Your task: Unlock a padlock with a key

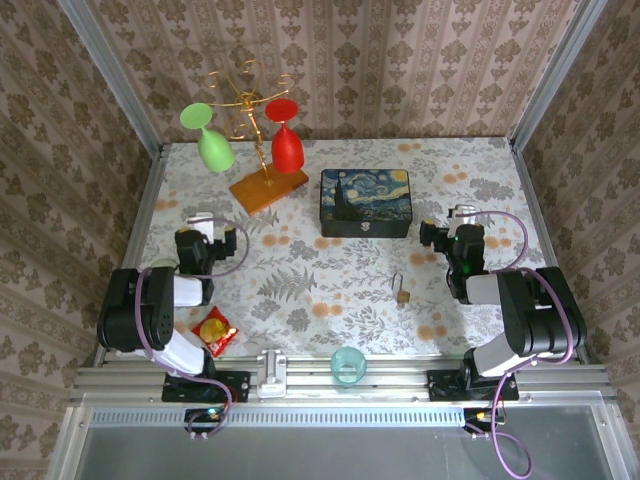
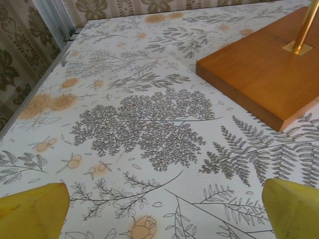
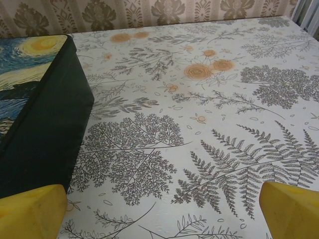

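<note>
Two pincers are held over the left and right sides of the counter (image 1: 300, 285), each with its jaws spread wide and gripping nothing. The left pincer (image 2: 164, 211) sits low over bare printed cloth, and one yellow fingertip (image 2: 30, 211) shows at each bottom corner of the left wrist view. The rack (image 2: 259, 74) has its wooden base just ahead and to the right. The right pincer (image 3: 162, 211) is also low over the cloth, with the dark side wall of the box (image 3: 45, 129) close on its left.

The padlock (image 1: 403, 296) lies on the counter right of centre, between the box and the cup (image 1: 349, 364). It is nearer the right arm and well apart from both pincers. Its thin shackle points toward the far side. The key is too small to pick out with any certainty.

Three kinds of container are in the overhead view. The box, painted with a swirling night sky, has its lid shut, so its contents are hidden. The pale teal cup stands upright at the near edge beside the metal rail, mouth up, and its inside is too small to read. A green glass (image 1: 212, 140) and a red glass (image 1: 286, 142) hang upside down from the gold rack at the far left. A coin (image 1: 214, 331) in red wrapper lies by the left arm's base.
</note>
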You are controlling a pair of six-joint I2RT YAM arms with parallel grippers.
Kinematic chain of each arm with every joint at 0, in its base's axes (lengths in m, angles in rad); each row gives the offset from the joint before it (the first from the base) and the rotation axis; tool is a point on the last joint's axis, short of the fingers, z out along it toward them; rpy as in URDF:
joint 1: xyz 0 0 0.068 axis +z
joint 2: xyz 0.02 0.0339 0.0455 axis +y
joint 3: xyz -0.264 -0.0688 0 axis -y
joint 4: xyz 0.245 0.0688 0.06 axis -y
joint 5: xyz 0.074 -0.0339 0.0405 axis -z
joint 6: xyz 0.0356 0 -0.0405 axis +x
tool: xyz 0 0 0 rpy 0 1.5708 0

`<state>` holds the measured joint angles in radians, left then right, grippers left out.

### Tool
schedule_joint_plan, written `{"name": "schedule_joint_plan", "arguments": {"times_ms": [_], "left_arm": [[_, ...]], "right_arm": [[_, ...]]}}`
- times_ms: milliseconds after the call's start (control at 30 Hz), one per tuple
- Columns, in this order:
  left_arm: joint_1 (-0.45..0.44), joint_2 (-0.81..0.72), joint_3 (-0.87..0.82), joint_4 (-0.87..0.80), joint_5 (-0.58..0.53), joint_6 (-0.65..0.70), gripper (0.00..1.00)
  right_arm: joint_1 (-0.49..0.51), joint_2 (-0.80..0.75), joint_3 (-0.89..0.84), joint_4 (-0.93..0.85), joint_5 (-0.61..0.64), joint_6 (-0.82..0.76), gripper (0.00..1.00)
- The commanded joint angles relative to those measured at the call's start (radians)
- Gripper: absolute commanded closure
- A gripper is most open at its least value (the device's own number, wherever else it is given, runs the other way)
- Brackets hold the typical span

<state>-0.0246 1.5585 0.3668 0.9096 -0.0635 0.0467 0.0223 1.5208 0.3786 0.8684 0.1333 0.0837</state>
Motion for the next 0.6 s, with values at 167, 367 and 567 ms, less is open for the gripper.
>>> {"name": "schedule_joint_plan", "arguments": {"times_ms": [167,367,567], "left_arm": [[-0.028,0.0,0.004,0.056,-0.087,0.02,0.0],[-0.034,0.003,0.007,0.052,-0.079,0.028,0.0],[0.0,-0.002,0.019,0.023,-0.008,0.012,0.0]], "right_arm": [[0.007,0.008,0.016,0.007,0.038,-0.027,0.0],[0.007,0.007,0.018,0.006,0.038,-0.026,0.0],[0.007,0.007,0.019,0.006,0.038,-0.027,0.0]]}}
